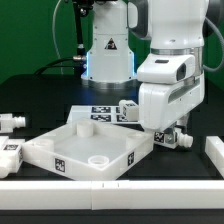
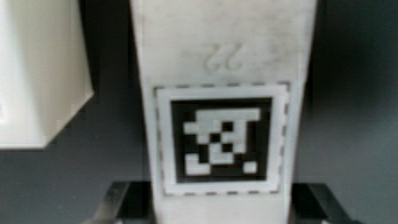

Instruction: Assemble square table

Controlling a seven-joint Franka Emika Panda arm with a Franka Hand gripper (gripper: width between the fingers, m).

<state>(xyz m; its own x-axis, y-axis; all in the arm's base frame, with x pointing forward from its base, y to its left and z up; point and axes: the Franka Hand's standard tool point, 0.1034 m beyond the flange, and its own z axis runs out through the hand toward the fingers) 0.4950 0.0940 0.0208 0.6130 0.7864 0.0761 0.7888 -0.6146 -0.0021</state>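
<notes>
Low on the surface (image 1: 195, 172), at the exterior view's right: claw (image 1: 172, 132) down over a leg (image 1: 183, 139) lying flat, table top (image 1: 112, 162) just beside, toward the exterior view's left. Through the wrist view: fingers (image 2: 128, 200) apparently clamped on the leg's sides, long axis square to them, tag (image 2: 219, 135) facing the camera.

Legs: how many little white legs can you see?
4. One leg sits at the exterior view's left edge, another leg in front of it, a third leg behind the table top, the gripper holds the fourth leg. None looks hidden.
</notes>
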